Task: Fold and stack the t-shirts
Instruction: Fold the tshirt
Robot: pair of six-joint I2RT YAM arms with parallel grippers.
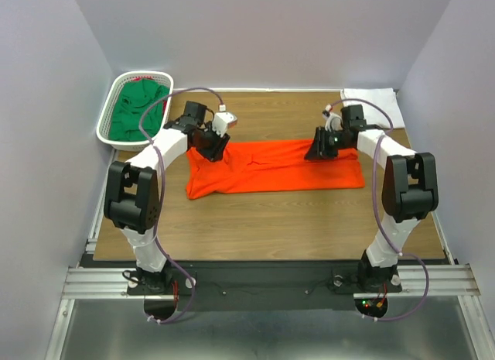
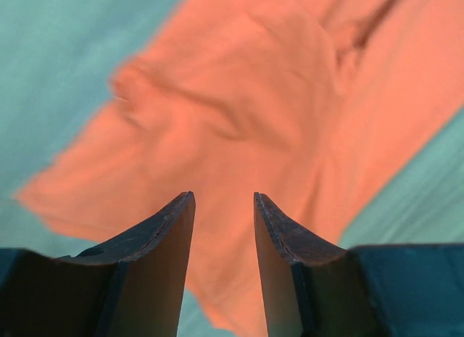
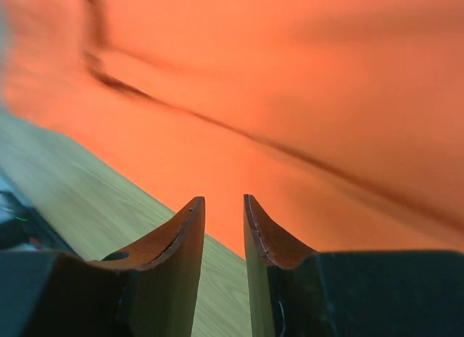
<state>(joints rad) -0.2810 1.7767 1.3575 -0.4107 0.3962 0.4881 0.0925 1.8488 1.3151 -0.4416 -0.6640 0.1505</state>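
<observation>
The orange-red t-shirt (image 1: 278, 170) lies on the wooden table as a long flat band, folded lengthwise. My left gripper (image 1: 216, 152) hovers over its left end, open, with only cloth (image 2: 239, 83) below the fingers (image 2: 224, 196). Over the shirt's upper right edge is my right gripper (image 1: 315, 152). It too is open, the gap (image 3: 224, 198) narrower and empty, above the cloth's edge (image 3: 290, 76). A dark green t-shirt (image 1: 135, 108) sits bunched in the basket. At the back right corner lies a white t-shirt (image 1: 371, 104), folded.
The white mesh basket (image 1: 104, 120) stands at the back left, partly over the table's edge. Bare wood (image 1: 278, 221) runs between the orange shirt and the arm bases. Grey walls close in on three sides.
</observation>
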